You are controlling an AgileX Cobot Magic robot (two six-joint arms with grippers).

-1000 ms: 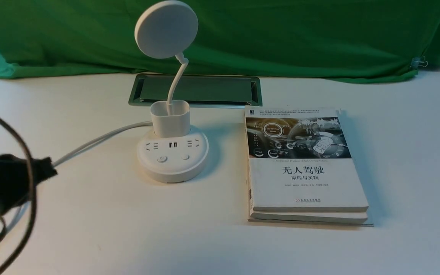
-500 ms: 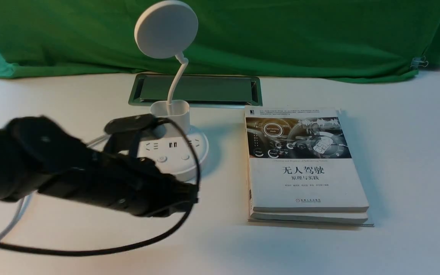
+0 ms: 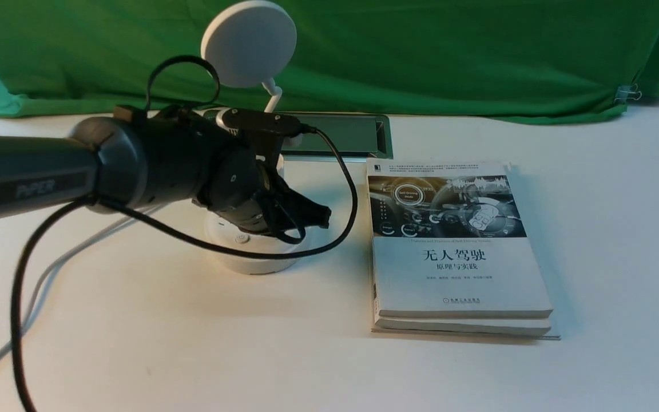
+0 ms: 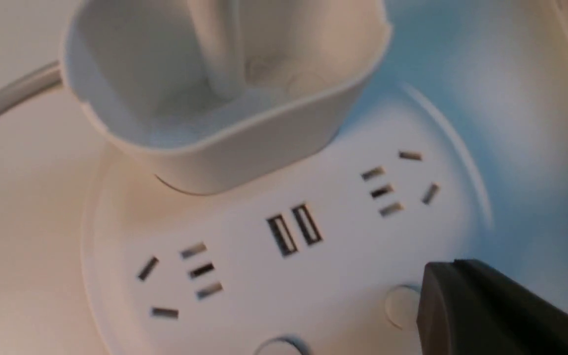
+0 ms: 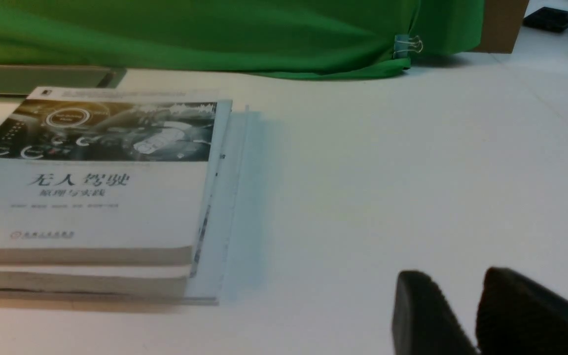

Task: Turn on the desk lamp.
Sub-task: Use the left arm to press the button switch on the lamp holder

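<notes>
We see the white plastic desk lamp (image 3: 248, 43) with its flat round head standing on the white surface (image 3: 135, 343). It is toward the left, just in front of the silver metal hatch (image 3: 358, 134) and the green cloth (image 3: 449, 57). Its head looks dull, so we think the light is not on yet. Its grey-white cord (image 3: 49, 269) runs off to the left.

The left hand (image 3: 321, 216), black and on a long dark arm (image 3: 26, 180), hangs low over the lamp's round base (image 3: 255, 262). We think it is there because the buttons sit on the front of that base. In the left wrist view, a dark finger (image 4: 486, 310) is right by the plain round button (image 4: 398, 306) and hides part of it. We cannot tell if it touches. The button with the power mark (image 3: 242, 238) sits in the open beside it. Only one dark lump shows, as this hand's fingers are closed together.

The right hand (image 5: 461, 281) hangs low over bare surface, near the two stacked white paperback books (image 3: 455, 274). Its two fingers are almost together with nothing between them. We guess it keeps out of the way because one hand is enough.

The books lie flat just beside the lamp, not touching it. The push should go straight down and be soft, or the light base may slide.
</notes>
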